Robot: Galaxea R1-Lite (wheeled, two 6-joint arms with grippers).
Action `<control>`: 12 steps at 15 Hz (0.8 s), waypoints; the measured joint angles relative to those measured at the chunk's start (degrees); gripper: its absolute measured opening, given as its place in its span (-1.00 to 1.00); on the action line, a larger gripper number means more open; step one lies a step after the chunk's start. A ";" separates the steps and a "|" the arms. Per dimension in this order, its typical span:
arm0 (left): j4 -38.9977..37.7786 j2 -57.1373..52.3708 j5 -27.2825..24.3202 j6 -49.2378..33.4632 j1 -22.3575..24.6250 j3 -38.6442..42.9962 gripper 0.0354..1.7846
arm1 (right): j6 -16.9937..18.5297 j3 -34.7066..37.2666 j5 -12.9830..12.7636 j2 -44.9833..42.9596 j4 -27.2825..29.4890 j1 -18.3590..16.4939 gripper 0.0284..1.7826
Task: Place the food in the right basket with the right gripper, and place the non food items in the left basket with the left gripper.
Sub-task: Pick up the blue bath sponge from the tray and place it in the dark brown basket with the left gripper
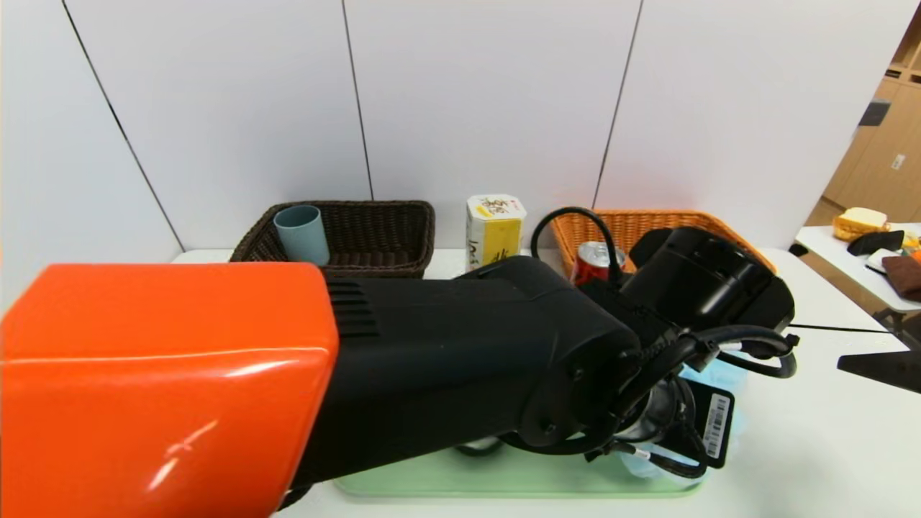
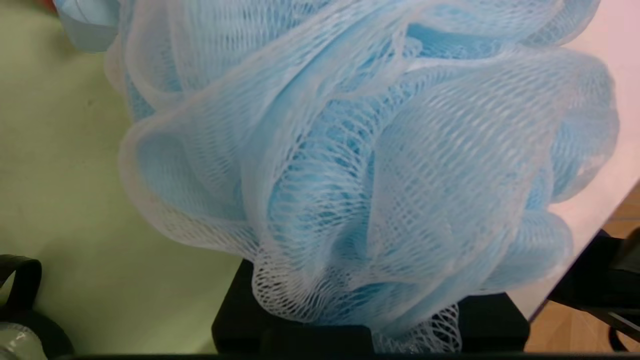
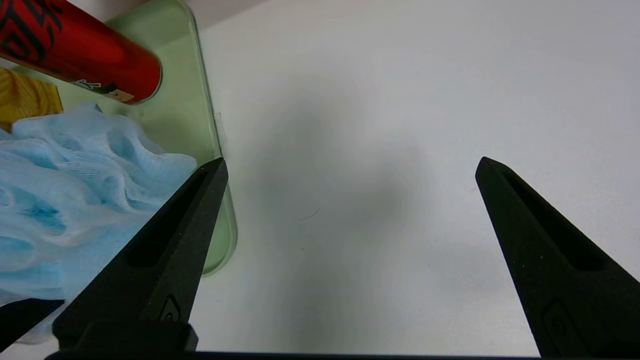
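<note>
The fluffy light blue bath sponge (image 2: pixel 350 150) fills the left wrist view and rests over the green tray (image 2: pixel 60 175). My left gripper (image 1: pixel 665 432) reaches across the tray, shut on the sponge (image 1: pixel 719 375); its fingers are buried in the mesh. My right gripper (image 3: pixel 350 167) is open and empty over bare white table beside the tray's edge (image 3: pixel 200 125). The red can (image 1: pixel 593 262) stands on the tray near the orange-tan basket (image 1: pixel 647 219). The yellow carton (image 1: pixel 495 230) stands behind my arm. The blue-grey cup (image 1: pixel 302 234) stands in the dark brown basket (image 1: pixel 388 216). The glass mug (image 2: pixel 17 332) is near the sponge. The puzzle cube is hidden.
My left arm's orange and black casing (image 1: pixel 216 388) blocks most of the tray in the head view. White wall panels stand right behind the baskets. A side table (image 1: pixel 827 237) with small items stands at the far right.
</note>
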 joint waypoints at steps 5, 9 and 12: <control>-0.79 -5.12 -2.39 -2.08 -0.30 -1.05 -0.38 | 0.00 0.72 0.13 -0.27 -0.04 0.00 0.92; -7.55 -11.46 -7.01 -4.63 -0.38 -1.65 -0.38 | 0.18 0.91 0.06 -0.22 -0.04 0.00 0.92; -17.62 -14.95 -6.41 -5.34 -0.16 -1.68 -0.39 | 0.11 1.29 0.00 -0.27 -0.02 0.00 0.92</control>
